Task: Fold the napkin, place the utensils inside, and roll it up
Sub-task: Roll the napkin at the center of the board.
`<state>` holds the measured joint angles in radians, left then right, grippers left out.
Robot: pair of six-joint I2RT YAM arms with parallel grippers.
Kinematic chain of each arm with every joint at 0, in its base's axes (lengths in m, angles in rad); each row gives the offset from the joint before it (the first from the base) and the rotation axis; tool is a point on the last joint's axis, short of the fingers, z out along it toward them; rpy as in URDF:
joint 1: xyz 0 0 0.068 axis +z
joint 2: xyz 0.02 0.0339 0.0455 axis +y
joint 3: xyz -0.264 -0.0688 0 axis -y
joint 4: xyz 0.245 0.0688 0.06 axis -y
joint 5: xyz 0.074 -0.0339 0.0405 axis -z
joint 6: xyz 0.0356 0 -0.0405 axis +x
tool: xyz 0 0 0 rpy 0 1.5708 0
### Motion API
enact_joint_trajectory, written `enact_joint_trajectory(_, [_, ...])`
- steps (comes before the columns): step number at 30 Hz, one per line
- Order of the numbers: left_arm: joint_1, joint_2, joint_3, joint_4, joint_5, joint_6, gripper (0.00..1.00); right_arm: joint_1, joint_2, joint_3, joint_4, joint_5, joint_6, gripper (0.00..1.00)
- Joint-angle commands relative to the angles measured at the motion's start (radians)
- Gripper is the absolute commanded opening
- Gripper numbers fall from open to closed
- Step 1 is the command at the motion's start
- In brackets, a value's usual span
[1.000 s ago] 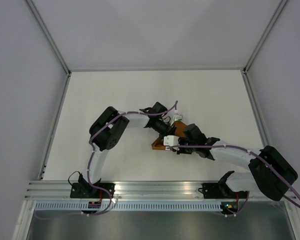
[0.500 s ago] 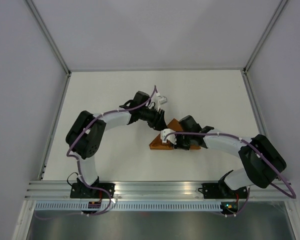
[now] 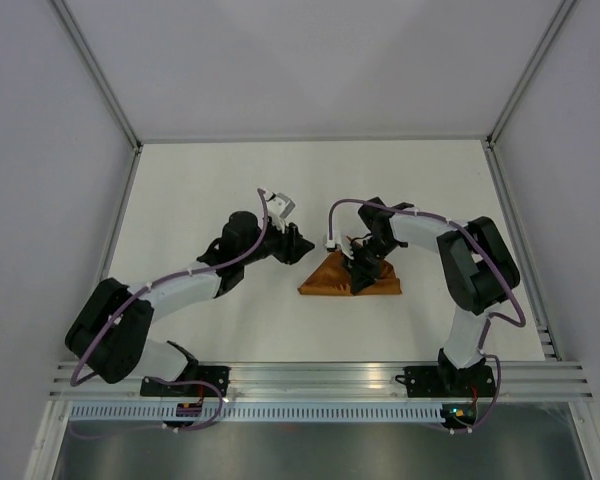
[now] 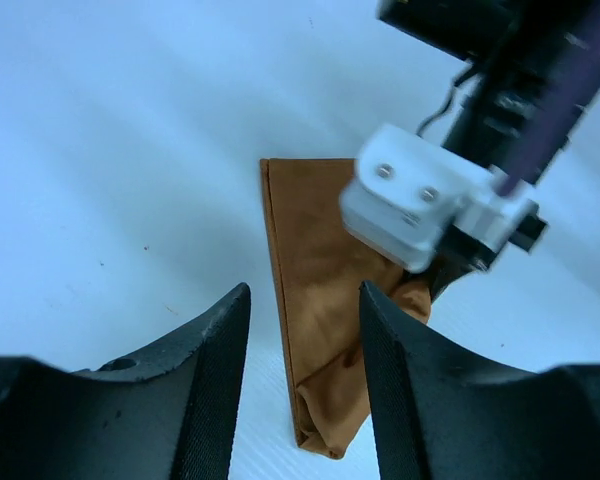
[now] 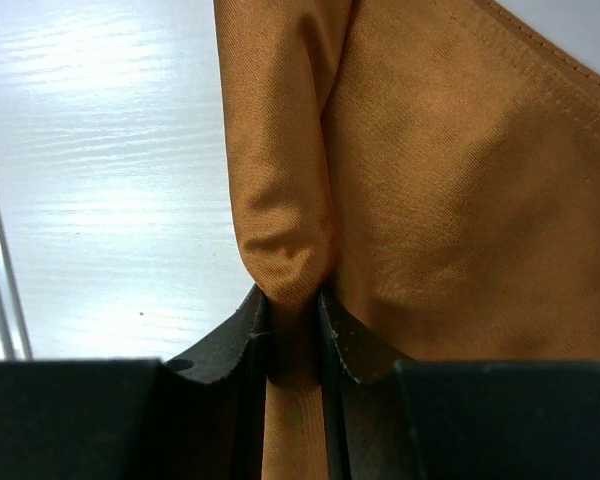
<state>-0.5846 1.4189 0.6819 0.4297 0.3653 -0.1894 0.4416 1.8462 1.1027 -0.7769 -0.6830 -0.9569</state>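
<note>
The rust-brown napkin (image 3: 332, 277) lies bunched and folded in the middle of the table. It also shows in the left wrist view (image 4: 315, 290) and in the right wrist view (image 5: 460, 200). My right gripper (image 3: 361, 277) is shut on a pinched fold of the napkin (image 5: 285, 250). My left gripper (image 3: 302, 244) is open and empty, just left of the napkin and apart from it; its fingers (image 4: 210, 390) frame the cloth's near end. The knife is not in view.
The white table (image 3: 200, 190) is walled by grey panels on three sides. A metal rail (image 3: 310, 378) runs along the near edge by the arm bases.
My left arm has drawn back to the left, off the napkin. My right arm has turned in place at the napkin's middle and holds a fold. The cloth is spread about as wide as before.
</note>
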Motion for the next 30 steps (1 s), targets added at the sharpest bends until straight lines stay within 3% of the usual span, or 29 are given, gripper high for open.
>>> enact_joint_trajectory(1, [-0.096,-0.095,-0.102,0.201,-0.213,0.135,0.54,-0.021,0.117,0.055,-0.159,-0.012,-0.106,0.09])
enact_joint_trajectory(6, [-0.361,-0.109,-0.140,0.215,-0.388,0.418,0.56,-0.049,0.206,0.131,-0.222,-0.018,-0.131,0.10])
enact_joint_trajectory(12, [-0.532,0.053,-0.078,0.167,-0.479,0.574,0.57,-0.058,0.251,0.174,-0.239,-0.009,-0.129,0.10])
enact_joint_trajectory(18, [-0.601,0.257,0.037,0.139,-0.536,0.686,0.59,-0.066,0.271,0.186,-0.237,0.005,-0.121,0.10])
enact_joint_trajectory(27, [-0.600,0.370,0.091,0.135,-0.537,0.729,0.63,-0.075,0.294,0.200,-0.240,0.019,-0.117,0.10])
enact_joint_trajectory(30, [-0.597,0.402,0.100,0.136,-0.554,0.746,0.68,-0.075,0.307,0.210,-0.248,0.016,-0.121,0.10])
